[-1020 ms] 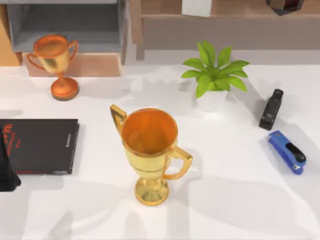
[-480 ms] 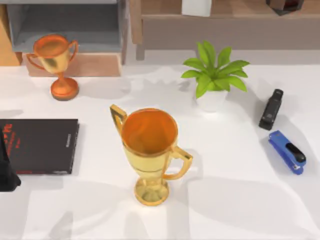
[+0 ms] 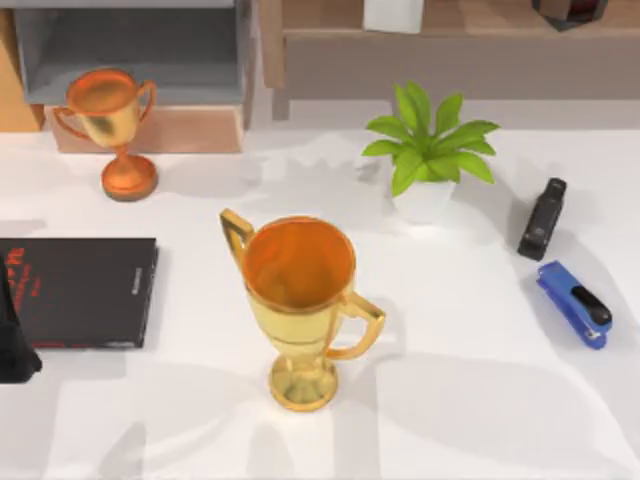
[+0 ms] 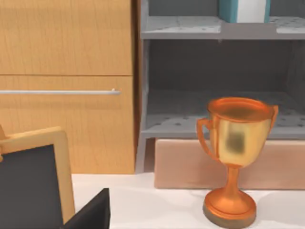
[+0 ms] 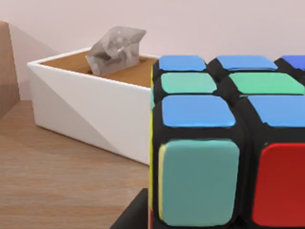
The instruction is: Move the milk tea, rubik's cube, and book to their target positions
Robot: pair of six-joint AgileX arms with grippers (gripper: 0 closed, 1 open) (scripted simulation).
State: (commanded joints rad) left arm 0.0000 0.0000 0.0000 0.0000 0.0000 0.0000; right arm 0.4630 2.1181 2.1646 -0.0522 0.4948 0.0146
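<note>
right wrist view: rubik's cube [image 5: 224, 143] very close to camera, over wood shelf surface [image 5: 57, 176], white tissue box [image 5: 95, 109] just beyond; cube cut off at frame edge, right claw fingers hidden, grip cannot be told. left wrist view: small trophy [image 4: 236, 157] before grey shelf unit [image 4: 219, 71], teal book [image 4: 228, 9] on upper shelf, cut off; left claw state cannot be told. top view: large gold trophy [image 3: 300, 300], black book [image 3: 80, 290], plant [image 3: 425, 150], two staplers [image 3: 572, 303].

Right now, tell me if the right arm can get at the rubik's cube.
Probably yes: in the right wrist view the cube is close in front, nothing between, and the white box stands behind it.
</note>
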